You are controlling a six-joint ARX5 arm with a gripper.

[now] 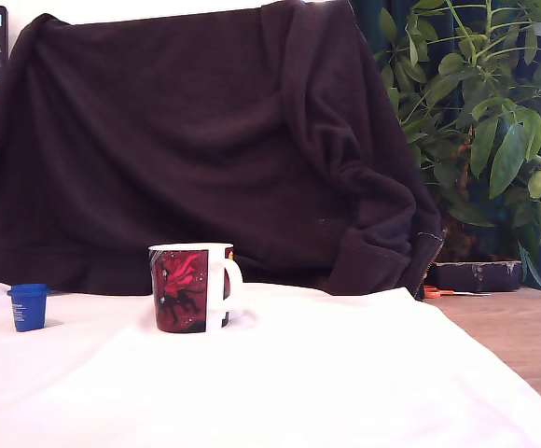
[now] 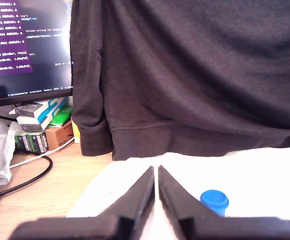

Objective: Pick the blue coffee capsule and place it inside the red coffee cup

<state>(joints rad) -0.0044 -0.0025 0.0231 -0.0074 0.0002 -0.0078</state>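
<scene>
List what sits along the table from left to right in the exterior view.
Blue coffee capsule on the white cloth → red coffee cup, its handle toward the exterior view's right → orange-handled scissors on the bare wood → dark planter under the leafy plant.

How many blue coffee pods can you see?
1. The blue coffee capsule sits on the white cloth, at the exterior view's left, apart from the red coffee cup. None shows elsewhere.
</scene>
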